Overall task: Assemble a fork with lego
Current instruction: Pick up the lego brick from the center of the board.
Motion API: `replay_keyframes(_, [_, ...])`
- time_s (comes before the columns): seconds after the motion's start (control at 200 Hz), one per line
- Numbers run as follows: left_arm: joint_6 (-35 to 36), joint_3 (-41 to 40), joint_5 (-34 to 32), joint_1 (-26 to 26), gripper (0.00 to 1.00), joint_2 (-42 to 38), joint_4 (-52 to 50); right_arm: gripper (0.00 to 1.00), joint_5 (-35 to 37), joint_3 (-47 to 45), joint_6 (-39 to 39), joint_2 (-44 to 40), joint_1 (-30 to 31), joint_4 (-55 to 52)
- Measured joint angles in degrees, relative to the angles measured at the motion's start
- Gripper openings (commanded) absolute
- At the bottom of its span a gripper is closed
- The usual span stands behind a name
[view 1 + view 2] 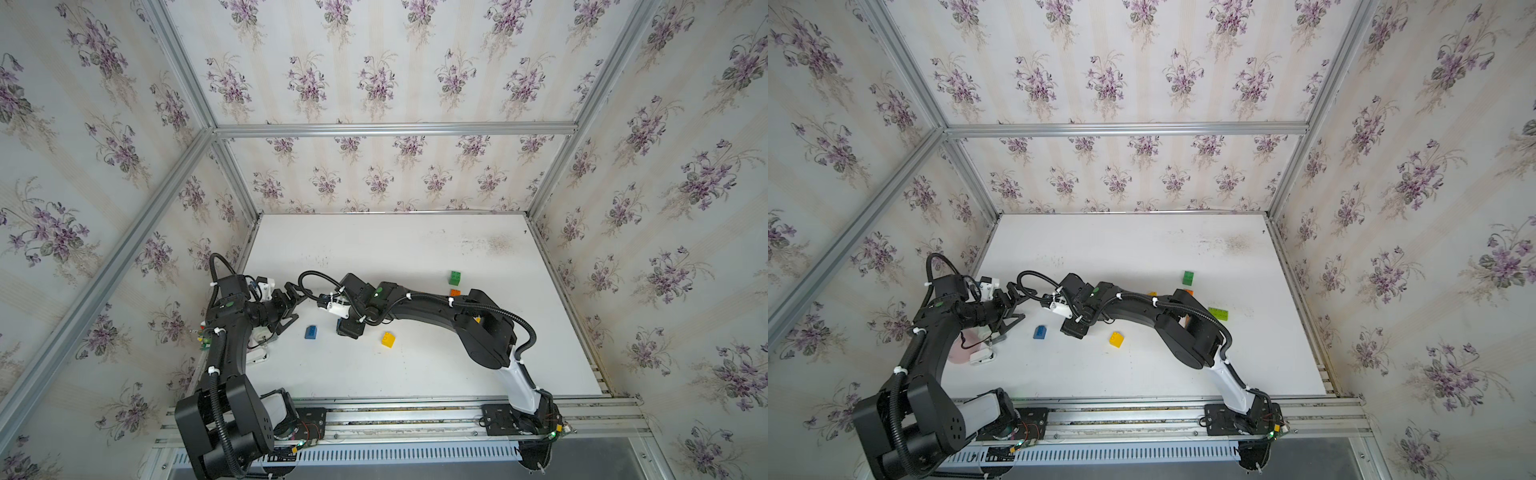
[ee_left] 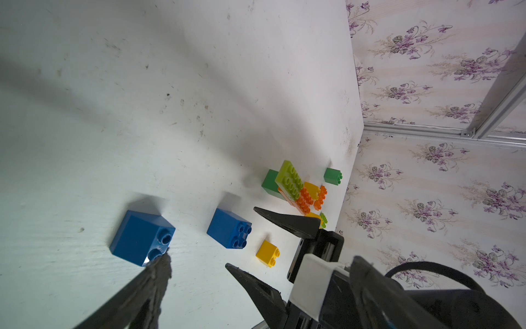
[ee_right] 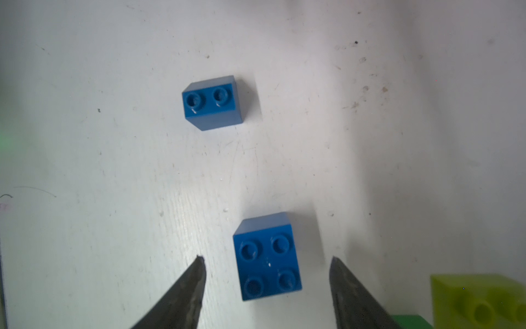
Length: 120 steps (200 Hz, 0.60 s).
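Blue and studs up, the four-stud brick (image 3: pixel 267 262) sits on the white table (image 3: pixel 113 128) between the prongs of the right gripper (image 3: pixel 266 257). The prongs stand spread, with a clear strip of table on either side of the brick, pinching nothing. Just beyond it lies the two-stud brick (image 3: pixel 212 104), also blue, on its own.

The left gripper (image 1: pixel 302 307) is splayed wide and carries nothing. Its wrist camera shows both fingers, one with the tip against a corner of the two-stud brick; whether it touches I can't tell.

A yellow brick (image 1: pixel 388 339) lies apart, near the right gripper. The heap of green, lime and orange bricks (image 2: pixel 299 190) is toward the table's right edge, with one green brick (image 1: pixel 454 277) alone beside it.

A pale pink cup (image 1: pixel 960 352) stands under the left arm; its contents are hidden.
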Motion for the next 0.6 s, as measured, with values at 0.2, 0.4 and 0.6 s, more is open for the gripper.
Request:
replay_keyframes(0.2, [-0.02,-0.81,0.83,0.22,1.00,0.76,0.39,0.57,-0.31,1.75,-0.46,1.88,-0.37,-1.25])
replay_keyframes(0.4, [-0.02,-1.07,1.31,0.55,1.00,0.76,0.44,0.50,-0.52,2.67,-0.92,3.04,-0.39,-2.47])
replay_keyframes(0.6, [-0.04,-1.18,1.44,0.59,1.00,0.87,0.48,0.37,-1.38,3.21,-1.07,3.74,-0.39,-2.80])
